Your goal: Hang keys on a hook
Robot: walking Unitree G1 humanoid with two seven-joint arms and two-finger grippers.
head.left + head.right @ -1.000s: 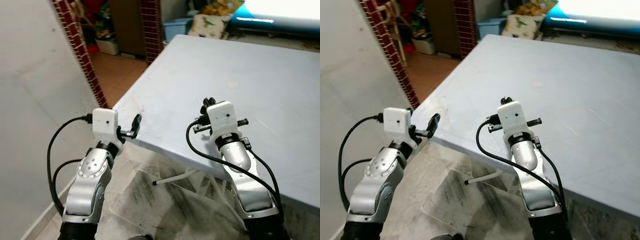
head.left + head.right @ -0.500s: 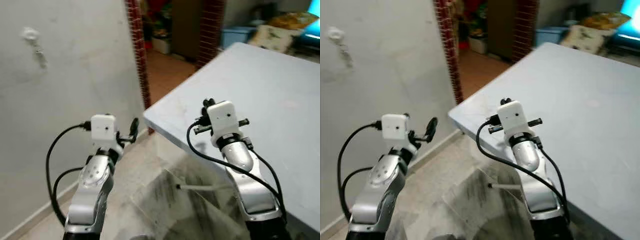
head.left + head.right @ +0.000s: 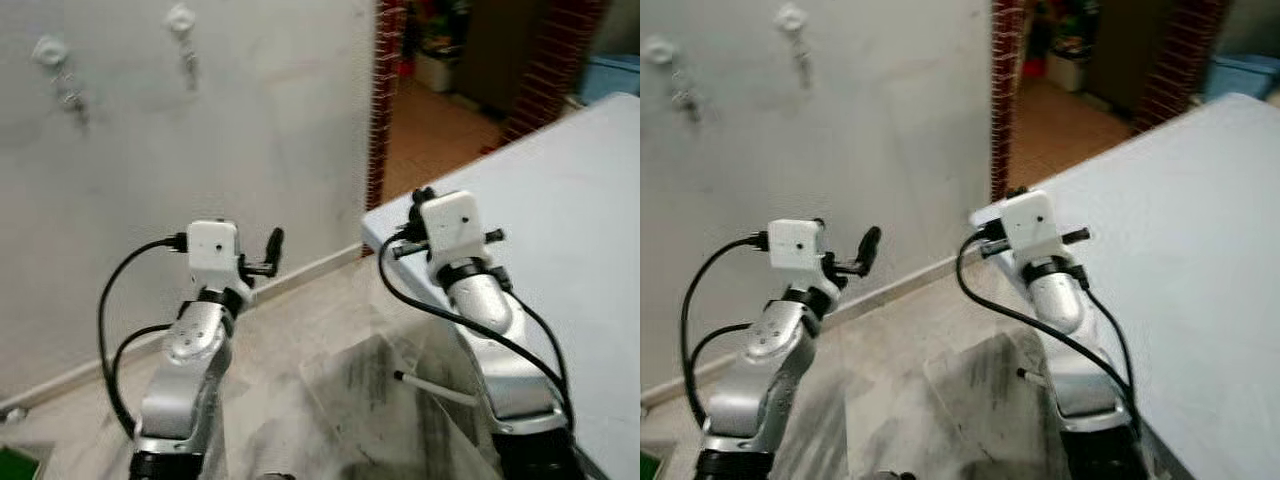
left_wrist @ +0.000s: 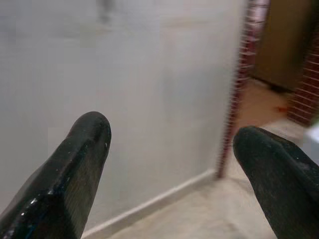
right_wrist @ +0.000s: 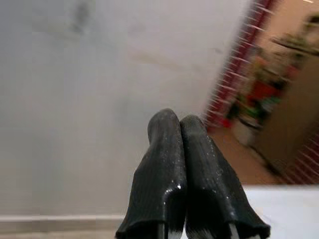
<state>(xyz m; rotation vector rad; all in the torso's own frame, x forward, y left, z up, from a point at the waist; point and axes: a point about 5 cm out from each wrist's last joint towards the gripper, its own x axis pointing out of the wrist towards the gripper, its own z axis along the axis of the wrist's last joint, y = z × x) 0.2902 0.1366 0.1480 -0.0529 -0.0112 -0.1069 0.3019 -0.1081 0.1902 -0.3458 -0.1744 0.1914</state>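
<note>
2 wall hooks (image 3: 182,19) w/ items hanging, table (image 3: 590,180) on right; left gripper (image 4: 172,164) spread wide, empty; right gripper (image 5: 180,149) pressed closed, empty

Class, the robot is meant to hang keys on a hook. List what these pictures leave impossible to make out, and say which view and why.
1. Two pale wall hooks, head views: blurred and small; what dangles beneath each is unclear.
2. Shut right gripper, right wrist view: fingers pressed together; whether keys sit between them is hidden.
3. Cluttered room past the red brick doorway: blurred, cut off by the top edge.
4. Green object, left eye view: cut off at the corner.
</note>
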